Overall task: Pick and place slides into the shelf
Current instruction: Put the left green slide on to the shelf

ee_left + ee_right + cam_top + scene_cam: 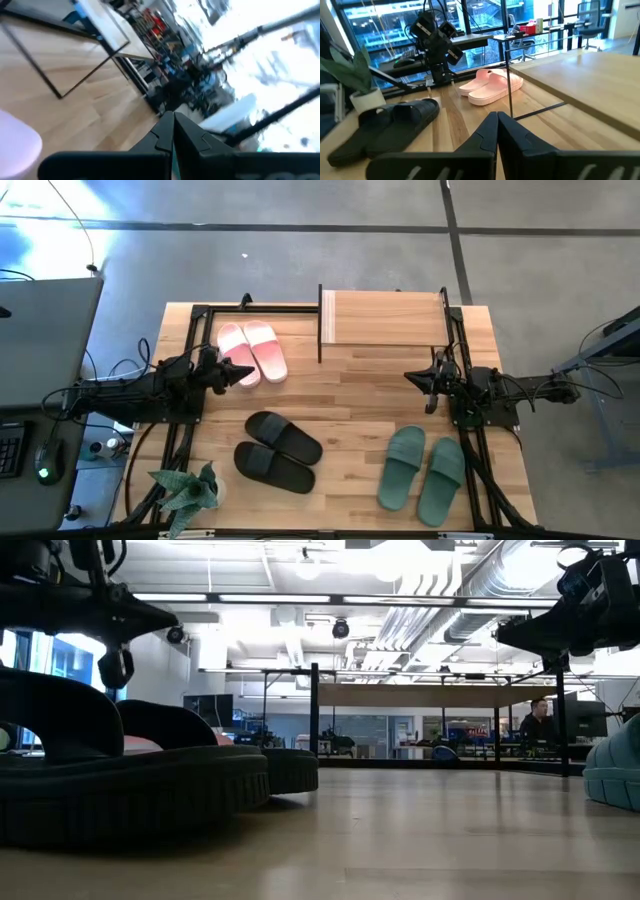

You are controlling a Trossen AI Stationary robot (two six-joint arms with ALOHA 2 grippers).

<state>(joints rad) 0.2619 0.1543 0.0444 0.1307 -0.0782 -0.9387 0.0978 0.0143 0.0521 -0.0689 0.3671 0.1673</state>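
High view: the shelf (pixel 384 318) stands at the far middle edge of the tabletop (pixel 350 395), its light top board bare. The 6 slides lie in 3 pairs on the tabletop, none on the shelf. The pink slides (pixel 253 352) sit side by side left of the shelf. The black slides (pixel 277 451) lie near the middle front, slanted, almost touching. The green slides (pixel 422 470) rest at the front right. The left tool (pixel 244 373) is clenched and holds nothing, hovering just beside the pink pair's near end. The right tool (pixel 410 378) is likewise clenched and empty, in front of the shelf's near edge. A potted plant (pixel 188 491) stands at the front left corner.

Low view: the black slides (pixel 130 775) fill the left foreground, a green slide (pixel 615 775) shows at the right edge, and the shelf (pixel 440 698) stands far back.

Left wrist view: the left tool (pixel 173 122) has its fingers pressed together; a pink slide (pixel 17 145) shows at the picture's edge, the shelf's black frame (pixel 55 75) beyond.

Right wrist view: the right tool (pixel 497 120) is shut tight; past it lie the pink slides (pixel 492 86), the black slides (pixel 385 127), the plant (pixel 357 80) and the left arm.
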